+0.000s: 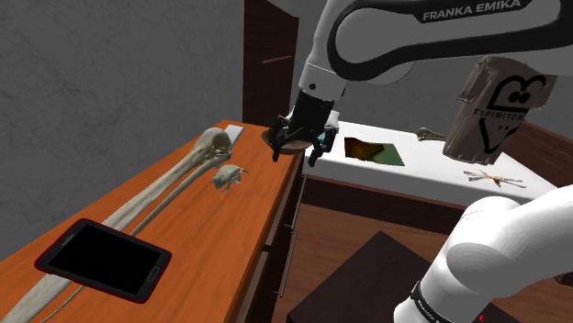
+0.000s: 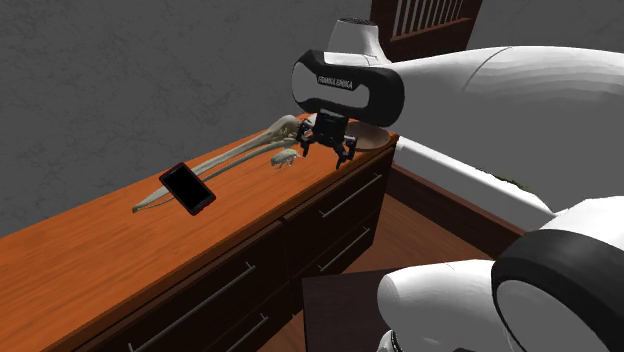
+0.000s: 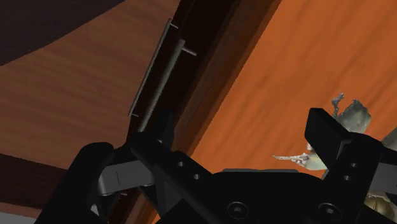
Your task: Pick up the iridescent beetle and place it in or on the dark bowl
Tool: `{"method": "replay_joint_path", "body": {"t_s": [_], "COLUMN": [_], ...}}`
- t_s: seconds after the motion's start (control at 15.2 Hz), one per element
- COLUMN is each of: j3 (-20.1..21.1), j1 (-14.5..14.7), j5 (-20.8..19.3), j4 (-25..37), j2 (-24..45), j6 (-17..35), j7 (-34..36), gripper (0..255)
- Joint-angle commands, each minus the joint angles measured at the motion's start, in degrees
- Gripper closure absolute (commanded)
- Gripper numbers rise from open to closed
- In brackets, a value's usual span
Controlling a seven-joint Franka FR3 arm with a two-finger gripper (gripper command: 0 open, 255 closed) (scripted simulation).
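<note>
A grey-walled room, and below me a long wooden dresser [image 1: 216,243] with an orange-brown top and drawers down its front; a white bed [image 1: 418,174] stands just past its far end. I am the black gripper [image 1: 296,151], hanging over that far end, close to the front edge. My jaws stand wide apart with nothing between them and nothing in their grasp (in the wrist view the two fingers [image 3: 331,137] frame a stretch of dresser top and a drawer handle [image 3: 156,76]).

The beetle [image 1: 228,174] lies on the dresser top, a small grey-green thing with its thin legs spread. It sits just beside the thick end of a long pale skull [image 1: 174,183] that runs along the top, on the side nearer the front edge. It is near me, though I do not touch it; in the wrist view it shows just past one fingertip.

The bowl [image 2: 378,137] rests at the very end of the dresser, by the bed, brownish in colour and partly hidden behind me.

Further down the top, well apart from the beetle, a black tablet [image 1: 103,259] lies across the thin part of the skull.
</note>
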Motion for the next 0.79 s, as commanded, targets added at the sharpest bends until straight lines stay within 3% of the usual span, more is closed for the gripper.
{"method": "replay_joint_path", "body": {"t_s": [0.0,0.4,0.73], "j3": [2.4,9.6,14.7], "j1": [-0.4,-2.4,-4.6], "j5": [2.0,5.1,3.7], "j4": [0.4,4.2,8.2], "j2": [2.9,12.6,21.0], "j6": [4.2,15.7,24.0], "j7": [4.4,17.5,27.3], "gripper": [0,0,0]}}
